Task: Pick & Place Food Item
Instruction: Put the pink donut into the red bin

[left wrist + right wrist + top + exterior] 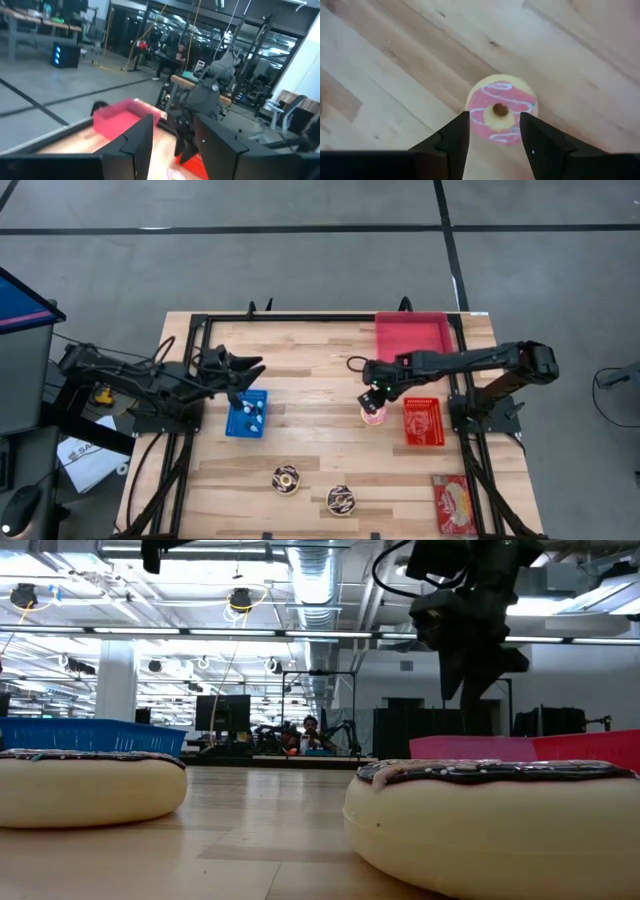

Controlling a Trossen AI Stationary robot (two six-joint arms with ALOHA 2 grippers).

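A pink-iced donut (501, 111) with white stripes lies flat on the wooden table (320, 450), right of centre (374, 415). My right gripper (495, 116) hangs open just above it, pointing steeply down, its fingers to either side of the donut and clear of it (376, 392). My left gripper (255, 366) stands open and level above the blue basket (232, 427), nothing between its fingers (172, 122). Two chocolate-iced donuts (287, 478) (341, 500) rest flat near the front edge and fill the low view's foreground (90, 785) (500, 825).
A small red basket (423, 423) stands just right of the pink donut, and a larger pink bin (412, 335) sits at the far right. The blue basket holds small white items. A red snack packet (455, 505) lies at the front right corner.
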